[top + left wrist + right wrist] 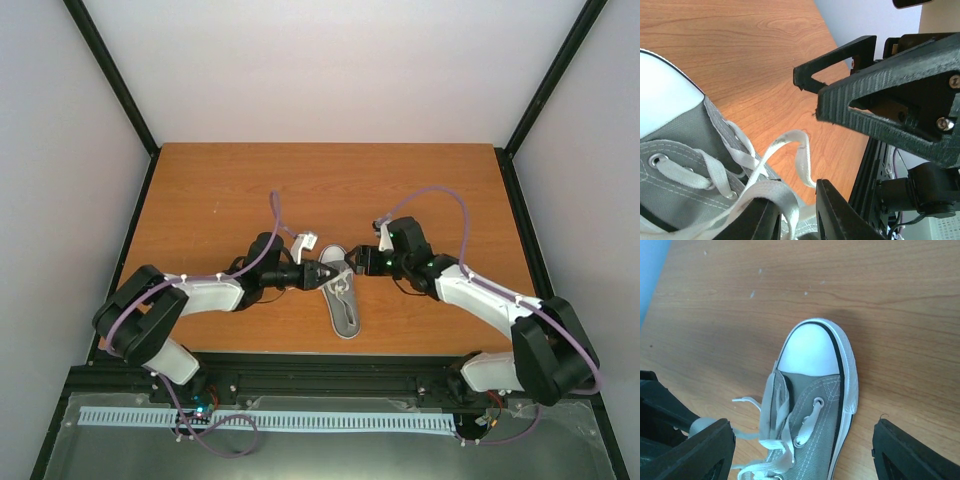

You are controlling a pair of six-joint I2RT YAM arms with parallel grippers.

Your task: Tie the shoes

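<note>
The grey canvas shoe (346, 310) lies on the wooden table between my two grippers, with its laces loose. In the right wrist view its white toe cap (810, 350) points away from the camera. My left gripper (325, 273) is at the shoe's laced top. Its jaws (792, 200) stand nearly together with a white lace (790, 140) running down between them. My right gripper (352, 262) is open. Its fingers are above and beside the shoe's front (802, 440) without touching it. It also shows in the left wrist view (807, 95), well above the table.
The table (200, 200) is walled by pale panels with black corner posts. A black rail (330, 365) runs along its near edge, close behind the shoe. Purple cables (450, 200) loop above both arms.
</note>
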